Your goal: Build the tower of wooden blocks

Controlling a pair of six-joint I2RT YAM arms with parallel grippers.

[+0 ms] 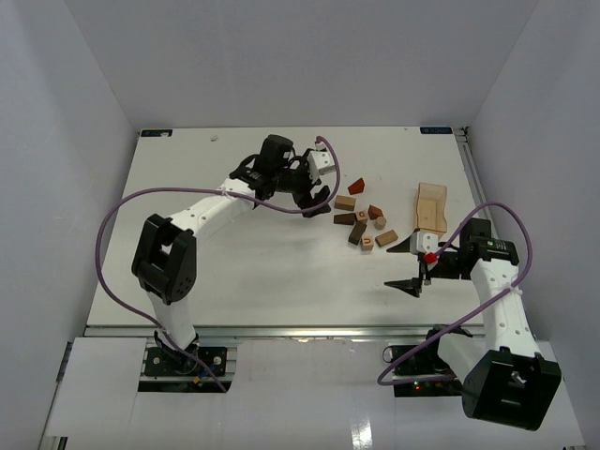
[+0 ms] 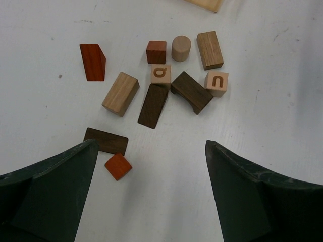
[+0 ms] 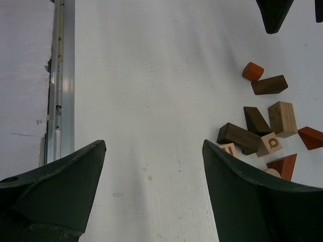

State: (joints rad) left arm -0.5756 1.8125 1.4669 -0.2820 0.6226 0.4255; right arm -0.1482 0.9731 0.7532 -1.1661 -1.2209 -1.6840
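Observation:
The wood block tower is a loose, flat scatter of small blocks [image 1: 361, 221] on the white table, none stacked. In the left wrist view I see a red wedge [image 2: 93, 62], a tan block [image 2: 120, 94], a dark wedge [image 2: 152, 105], a dark arch [image 2: 191, 92], two lettered cubes [image 2: 161, 75], a cylinder [image 2: 181, 48], a dark flat piece [image 2: 106, 140] and an orange cube [image 2: 118, 166]. My left gripper [image 1: 319, 199] [image 2: 151, 151] hangs open just left of the scatter, holding nothing. My right gripper [image 1: 401, 267] [image 3: 154, 146] stands open over bare table, right of the blocks [image 3: 262, 126].
A larger pale wooden tray [image 1: 431, 206] [image 2: 207, 4] lies right of the blocks. An aluminium rail [image 3: 63, 75] runs along the table's near edge. White walls enclose the table on three sides. The left fingertip [image 3: 275, 15] shows at the top of the right wrist view.

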